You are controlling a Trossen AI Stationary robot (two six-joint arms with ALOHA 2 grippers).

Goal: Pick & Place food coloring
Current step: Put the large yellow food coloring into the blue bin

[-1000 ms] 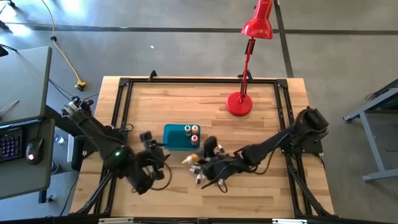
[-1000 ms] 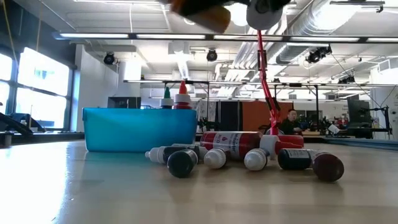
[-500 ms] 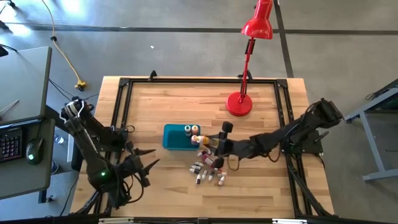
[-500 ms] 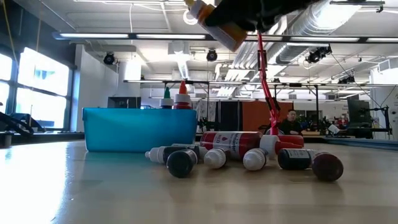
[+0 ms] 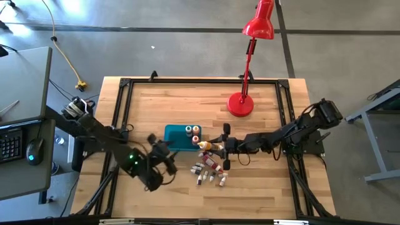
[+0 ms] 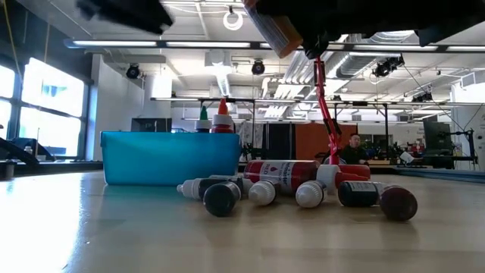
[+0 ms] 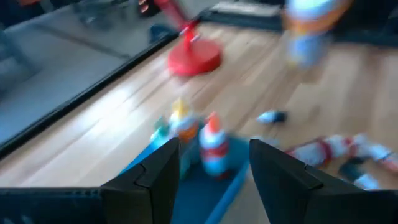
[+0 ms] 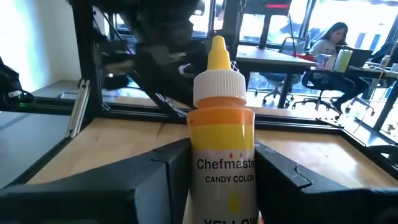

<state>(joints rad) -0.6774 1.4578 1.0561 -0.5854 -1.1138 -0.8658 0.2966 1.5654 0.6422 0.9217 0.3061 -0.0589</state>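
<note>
Since a second ago, my right pincer (image 5: 220, 146) has turned the yellow bottle (image 5: 208, 145) it already held beside the tub (image 5: 175, 139); left pincer (image 5: 164, 154) spread, empty. Low view: several bottles (image 6: 303, 189) remain lying on the surface (image 6: 114, 235). Right wrist: yellow bottle pinched upright.

The right arm reaches in from the right edge toward the table's middle, its right gripper (image 5: 220, 147) raised off the table, fingers (image 8: 155, 180) clamped on a bottle (image 8: 222, 155); the left arm stretches from the left edge, its left gripper (image 5: 164, 156) empty, fingers (image 7: 155, 180) spread.
</note>
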